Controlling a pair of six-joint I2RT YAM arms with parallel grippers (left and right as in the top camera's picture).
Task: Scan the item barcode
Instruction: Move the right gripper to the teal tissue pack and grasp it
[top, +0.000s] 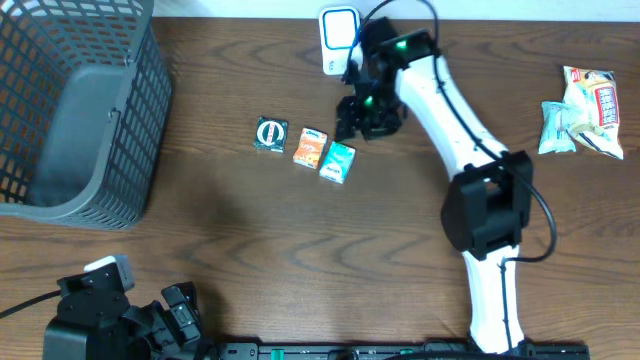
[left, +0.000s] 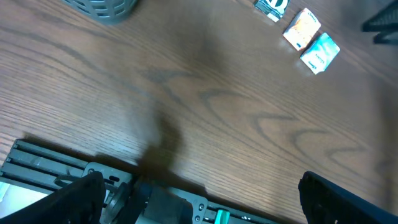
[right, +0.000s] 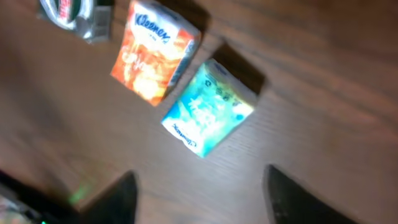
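Your wooden table (top: 250, 230) carries a grey basket (top: 140, 150) at ten o'clock, a white scanner (top: 338, 35) at twelve, snack bags (top: 585, 110) at two, and near centre a dark green packet (top: 270, 134), orange tissue pack (top: 310, 147) and teal tissue pack (top: 338, 161).

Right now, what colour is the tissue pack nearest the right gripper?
The tissue pack is teal and white, clearest in the right wrist view.

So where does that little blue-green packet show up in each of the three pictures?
Overhead: the teal pack lies on the table just above the picture's middle.
Left wrist: it sits near the top right.
Right wrist: it fills the centre of the picture.
Shared landmark: the orange pack, which is just to the upper left of the teal one in all three views.
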